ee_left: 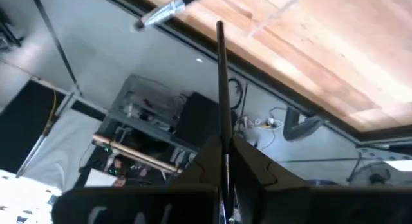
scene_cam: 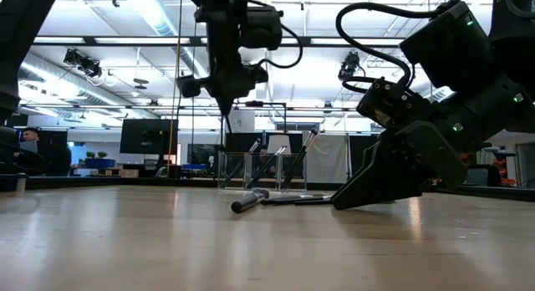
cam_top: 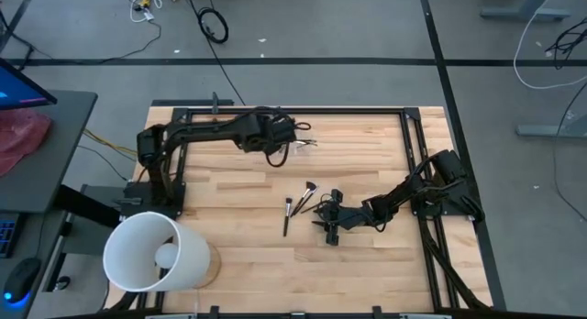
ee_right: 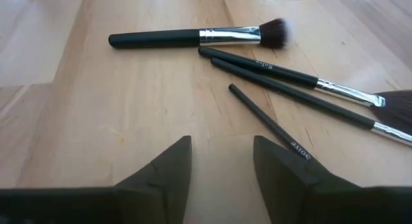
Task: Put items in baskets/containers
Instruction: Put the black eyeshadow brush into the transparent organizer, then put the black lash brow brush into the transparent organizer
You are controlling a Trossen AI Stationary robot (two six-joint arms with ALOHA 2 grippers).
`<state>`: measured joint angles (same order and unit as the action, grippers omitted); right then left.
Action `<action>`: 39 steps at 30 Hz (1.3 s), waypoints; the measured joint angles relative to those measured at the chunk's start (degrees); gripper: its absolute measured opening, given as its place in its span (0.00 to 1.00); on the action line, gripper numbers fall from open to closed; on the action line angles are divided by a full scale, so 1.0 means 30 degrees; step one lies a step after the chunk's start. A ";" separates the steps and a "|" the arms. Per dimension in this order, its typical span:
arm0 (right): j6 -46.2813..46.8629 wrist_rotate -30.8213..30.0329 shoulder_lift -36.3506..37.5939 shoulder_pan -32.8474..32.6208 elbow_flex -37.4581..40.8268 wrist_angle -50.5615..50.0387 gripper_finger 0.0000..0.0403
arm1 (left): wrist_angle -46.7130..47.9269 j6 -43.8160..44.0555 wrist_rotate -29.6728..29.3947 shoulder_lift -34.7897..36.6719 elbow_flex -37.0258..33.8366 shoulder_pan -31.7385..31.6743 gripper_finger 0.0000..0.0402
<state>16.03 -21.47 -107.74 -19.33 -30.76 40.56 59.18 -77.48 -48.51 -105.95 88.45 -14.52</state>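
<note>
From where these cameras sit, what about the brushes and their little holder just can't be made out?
- Clear holder: low view, see-through against the room behind; its rim and the number of brushes inside are unclear.
- Brush in the left gripper: left wrist view, its lower end is hidden between the fingers.
- Brushes on the table: right wrist view, some bristle ends are cut off by the picture's edge.

low, level sight across the pale wooden tabletop (scene_cam: 167, 241): the left gripper (scene_cam: 226, 107) is hanging above a small clear plastic holder (scene_cam: 251, 170) with slim brushes leaning inside; the right gripper (scene_cam: 347, 199) is resting nose-down beside dark-handled makeup brushes (scene_cam: 267, 199) lying flat.
</note>
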 joint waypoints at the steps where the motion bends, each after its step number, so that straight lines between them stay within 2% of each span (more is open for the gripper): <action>1: 0.0000 0.0000 0.0000 0.0000 0.0000 0.0000 0.41 | -0.0082 -0.0028 0.0510 0.0012 -0.0088 0.0000 0.05; 4: 0.0000 0.0000 0.0000 0.0000 0.0000 0.0008 0.41 | -0.0182 -0.0124 0.0917 -0.0015 -0.0573 0.0015 0.05; 14: -0.0211 0.0007 -0.0015 0.0007 0.0007 0.0050 0.41 | -0.1029 -0.1401 -0.0059 -0.0007 -0.0883 0.0437 0.05; 20: -0.0213 0.0007 -0.0015 0.0000 0.0007 0.0044 0.41 | -0.1030 -0.0671 0.4731 -0.0007 -0.0883 0.0270 0.06; 23: -0.0219 0.0007 -0.0015 0.0004 0.0007 0.0047 0.41 | -0.1374 0.0411 0.5247 -0.0007 -0.0883 0.0277 0.06; 27: -0.0219 0.0007 -0.0015 0.0000 0.0007 0.0044 0.41 | -0.2054 0.2196 0.5098 -0.0007 -0.0883 0.0175 0.11; 39: -0.0231 0.0007 -0.0015 0.0000 0.0007 0.0051 0.41 | -0.2205 0.2522 0.4987 -0.0007 -0.0883 0.0026 0.28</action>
<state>15.34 -21.45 -107.79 -19.33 -30.74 40.71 52.56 -69.92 -33.55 -105.97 85.80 -14.45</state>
